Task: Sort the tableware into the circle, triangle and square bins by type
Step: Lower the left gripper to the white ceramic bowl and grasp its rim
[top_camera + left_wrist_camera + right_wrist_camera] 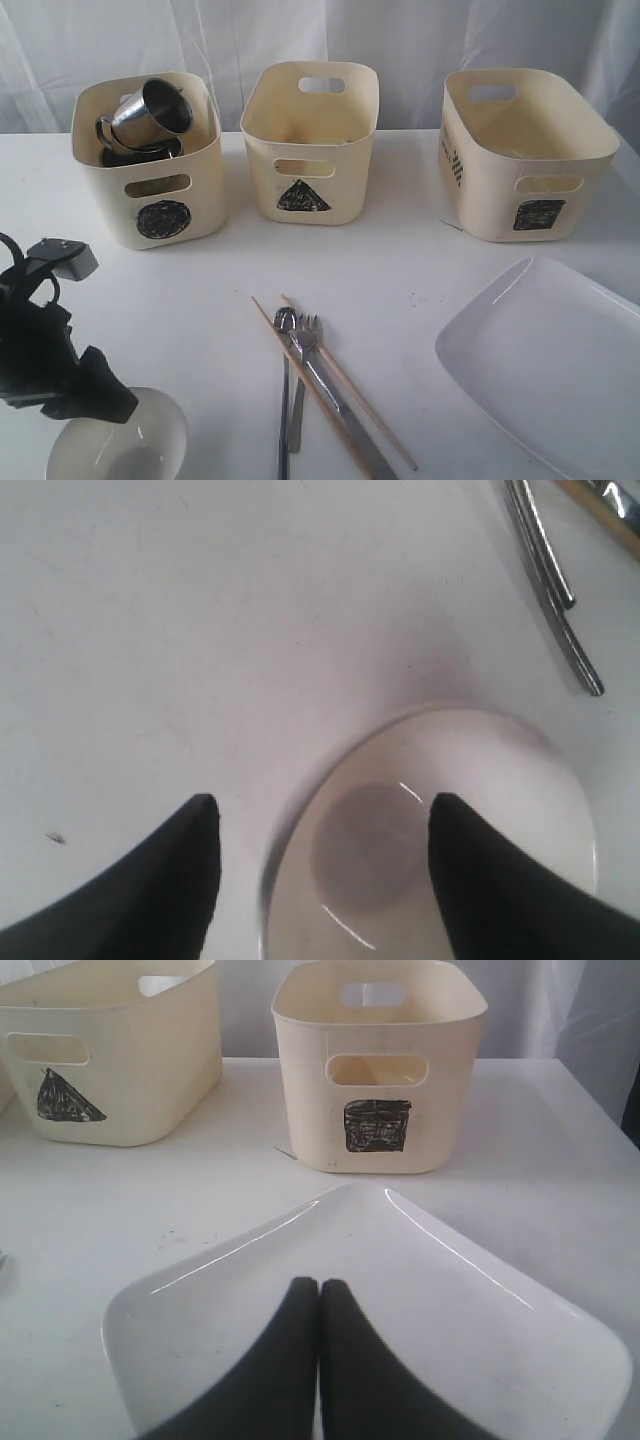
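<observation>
left claw part open over round white bowl, one finger outside rim, other above inside, nothing gripped. right claw pressed shut, empty, above large white rectangular plate. two steel mugs sit in cream circle-marked tub.

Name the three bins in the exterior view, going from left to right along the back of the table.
circle bin, with steel mugs inside → triangle bin → square bin
</observation>
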`<state>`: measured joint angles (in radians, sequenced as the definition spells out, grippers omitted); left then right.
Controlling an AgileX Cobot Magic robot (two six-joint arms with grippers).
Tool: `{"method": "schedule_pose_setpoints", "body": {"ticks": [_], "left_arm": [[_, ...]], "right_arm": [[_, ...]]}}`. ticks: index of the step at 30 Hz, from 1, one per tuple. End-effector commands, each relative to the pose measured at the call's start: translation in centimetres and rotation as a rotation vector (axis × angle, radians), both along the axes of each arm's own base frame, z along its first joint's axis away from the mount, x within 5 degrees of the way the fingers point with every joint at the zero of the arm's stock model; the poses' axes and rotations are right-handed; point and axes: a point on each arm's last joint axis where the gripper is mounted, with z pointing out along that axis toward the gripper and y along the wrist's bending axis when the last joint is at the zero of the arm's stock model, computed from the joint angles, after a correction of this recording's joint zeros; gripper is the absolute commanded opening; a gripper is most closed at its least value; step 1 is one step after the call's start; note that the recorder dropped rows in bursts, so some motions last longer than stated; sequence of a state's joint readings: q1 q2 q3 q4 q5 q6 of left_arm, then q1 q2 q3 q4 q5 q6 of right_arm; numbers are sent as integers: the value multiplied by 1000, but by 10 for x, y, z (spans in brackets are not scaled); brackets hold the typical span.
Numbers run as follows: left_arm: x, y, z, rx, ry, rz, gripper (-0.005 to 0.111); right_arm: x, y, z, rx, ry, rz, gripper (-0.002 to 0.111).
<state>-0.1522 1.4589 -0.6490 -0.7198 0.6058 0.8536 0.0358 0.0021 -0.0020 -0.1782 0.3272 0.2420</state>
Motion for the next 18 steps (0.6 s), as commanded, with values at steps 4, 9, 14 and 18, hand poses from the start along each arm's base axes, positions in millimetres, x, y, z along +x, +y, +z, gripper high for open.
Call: {"method": "schedule_pose_setpoints", "body": {"ticks": [4,9,14,18], "left_arm": [[-7,4,-13,33,-23,21,64],[-10,6,-17,50,-28,37,61],[-10,6,-17,52,-25,28,36],[-11,7,-18,60,-26,19,22]], "right_arm": [[0,0,1,-1,-14,6,0],[0,0,1,-1,-14,6,0],[0,0,1,-1,-14,6,0],[0,0,1,-1,-14,6,0]]}}
